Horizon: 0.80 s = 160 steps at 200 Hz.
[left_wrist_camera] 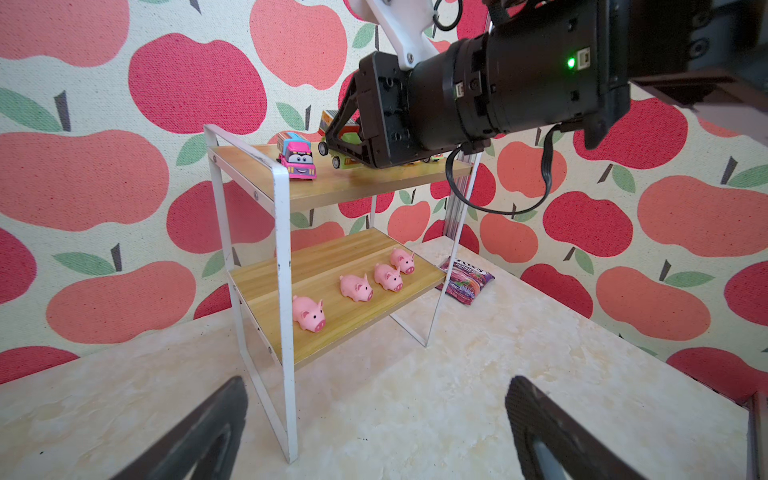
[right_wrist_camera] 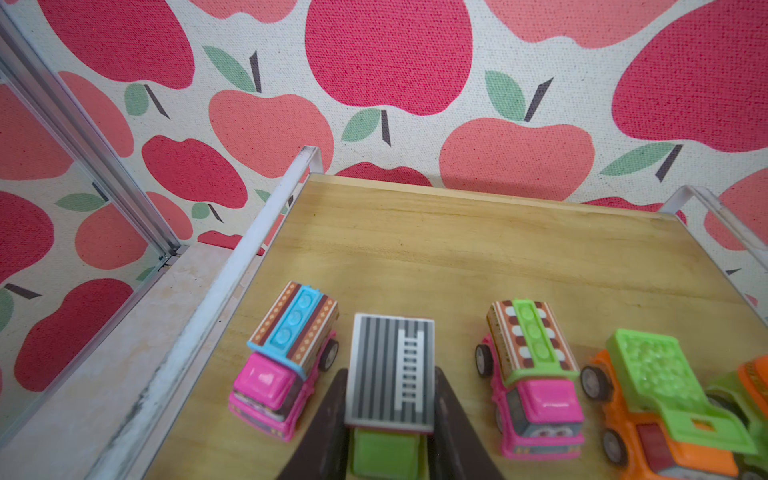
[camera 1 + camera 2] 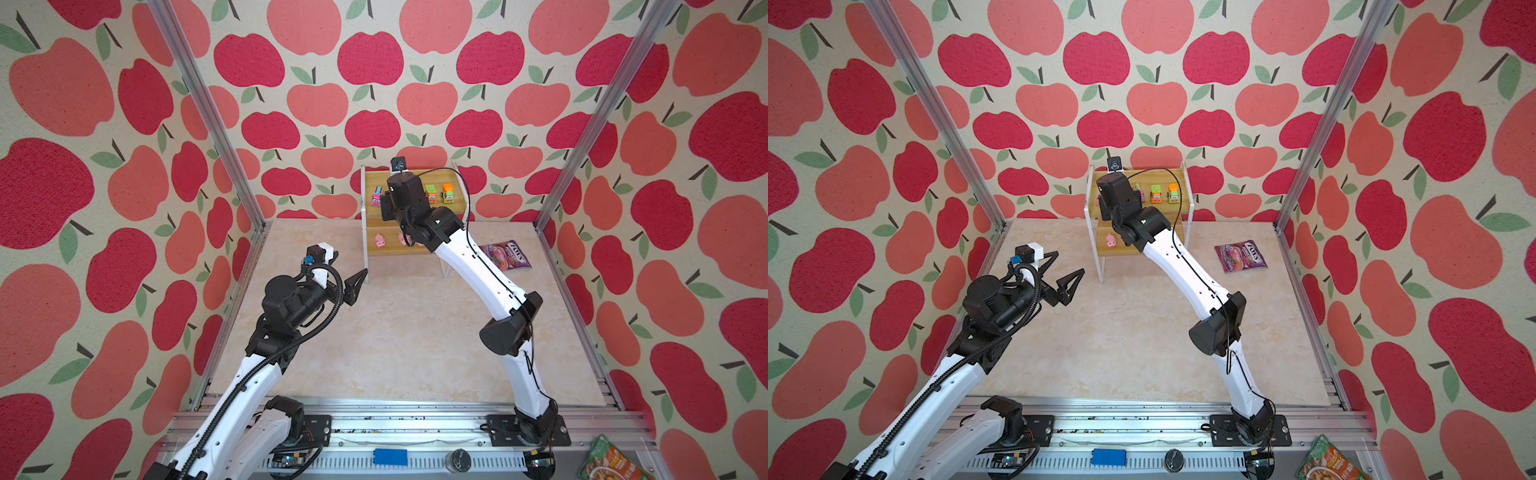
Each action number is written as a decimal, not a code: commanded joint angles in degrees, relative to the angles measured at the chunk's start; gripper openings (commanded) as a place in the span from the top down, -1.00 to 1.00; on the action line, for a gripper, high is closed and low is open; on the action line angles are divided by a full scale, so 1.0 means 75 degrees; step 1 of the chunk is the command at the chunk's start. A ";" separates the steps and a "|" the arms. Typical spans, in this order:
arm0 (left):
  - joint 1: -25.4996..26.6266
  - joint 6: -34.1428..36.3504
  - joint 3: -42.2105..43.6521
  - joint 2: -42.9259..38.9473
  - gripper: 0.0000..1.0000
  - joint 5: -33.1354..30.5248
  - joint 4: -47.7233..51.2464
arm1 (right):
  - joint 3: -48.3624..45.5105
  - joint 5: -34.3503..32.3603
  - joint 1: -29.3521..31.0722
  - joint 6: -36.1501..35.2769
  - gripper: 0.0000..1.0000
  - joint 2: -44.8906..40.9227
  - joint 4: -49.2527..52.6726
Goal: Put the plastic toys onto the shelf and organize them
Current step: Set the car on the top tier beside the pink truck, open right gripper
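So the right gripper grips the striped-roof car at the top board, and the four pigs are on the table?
No: the pigs stand on the lower board of the shelf, as the left wrist view shows. The right gripper does grip the striped-roof car at the top board.

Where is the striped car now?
Right wrist view: the right gripper holds the striped car at the shelf's top board, between the two pink cars.

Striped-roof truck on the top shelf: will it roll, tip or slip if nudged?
Probably rolls easily: the striped-roof truck has small wheels and the shelf looks smooth. Looks like hard, light plastic, so likely stiff; its flat sides may slip between the jaws.
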State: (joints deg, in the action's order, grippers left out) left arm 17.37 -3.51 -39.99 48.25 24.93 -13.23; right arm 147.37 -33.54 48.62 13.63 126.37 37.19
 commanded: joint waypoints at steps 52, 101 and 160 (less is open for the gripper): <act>-0.0065 -0.0075 -0.0059 -0.0140 -0.98 0.0093 0.0055 | 0.0387 0.0146 -0.0072 0.0187 0.36 0.0253 0.0112; -0.0077 -0.0059 -0.0071 -0.0140 -0.99 0.0063 0.0112 | 0.0646 0.0256 -0.0061 0.0139 0.20 0.0331 0.0179; -0.0126 -0.0048 -0.0065 -0.0129 -0.98 0.0008 0.0164 | 0.0733 0.0195 -0.0026 -0.0299 -0.26 0.0036 -0.0213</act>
State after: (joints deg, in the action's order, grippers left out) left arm 16.82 -3.51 -39.99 47.99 24.93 -11.99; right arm 151.30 -32.05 48.58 13.17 127.90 37.54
